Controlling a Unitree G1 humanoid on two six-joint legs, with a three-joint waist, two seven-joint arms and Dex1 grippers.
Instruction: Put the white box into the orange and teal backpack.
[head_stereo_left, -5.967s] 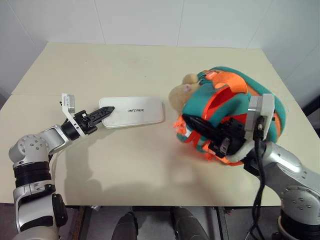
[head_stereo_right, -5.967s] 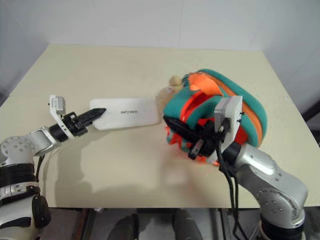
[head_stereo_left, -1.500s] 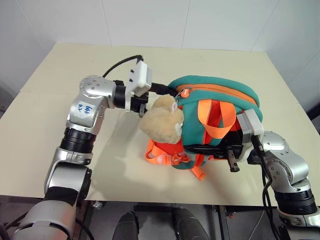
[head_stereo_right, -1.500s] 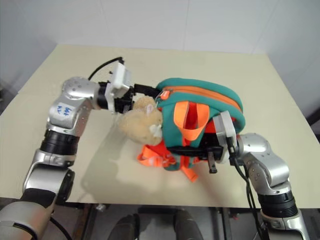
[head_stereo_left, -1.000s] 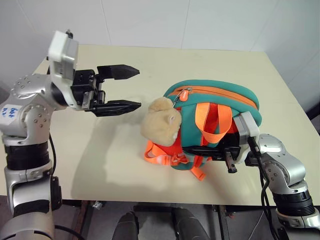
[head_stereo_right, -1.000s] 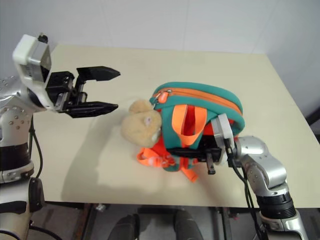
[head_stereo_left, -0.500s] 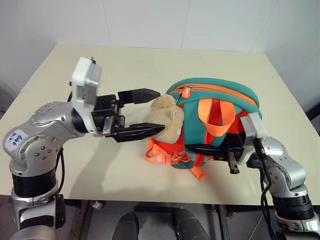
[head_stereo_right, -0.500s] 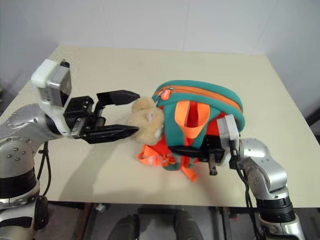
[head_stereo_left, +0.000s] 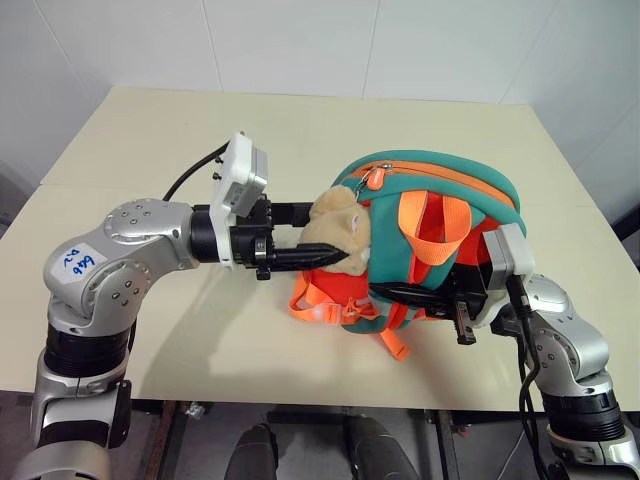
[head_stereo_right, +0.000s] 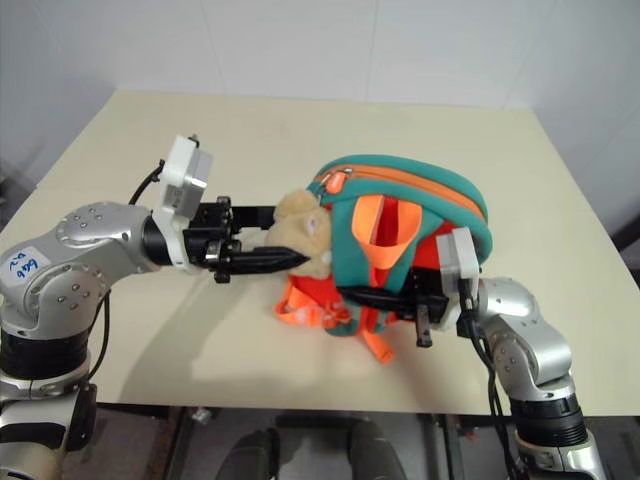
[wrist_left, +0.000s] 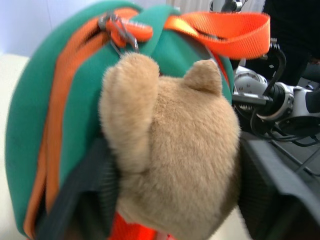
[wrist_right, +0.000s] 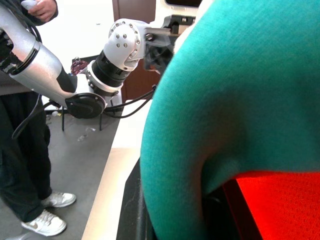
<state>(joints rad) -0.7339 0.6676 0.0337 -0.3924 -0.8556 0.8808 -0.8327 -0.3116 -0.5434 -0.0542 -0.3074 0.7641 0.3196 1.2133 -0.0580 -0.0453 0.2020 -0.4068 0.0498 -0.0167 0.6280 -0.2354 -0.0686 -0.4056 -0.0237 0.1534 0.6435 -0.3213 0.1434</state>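
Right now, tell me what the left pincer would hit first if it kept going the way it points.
The left pincer already straddles the tan plush toy; pushing on would press the toy into the orange and teal backpack right behind it.

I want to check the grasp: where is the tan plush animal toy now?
The tan plush animal toy hangs at the left side of the soft orange and teal backpack, between the left claw's fingers.

One orange and teal backpack (head_stereo_left: 440, 215) (one plush toy (head_stereo_left: 338, 232) attached), two tools, one table (head_stereo_left: 300, 130), one person (wrist_right: 22, 150).
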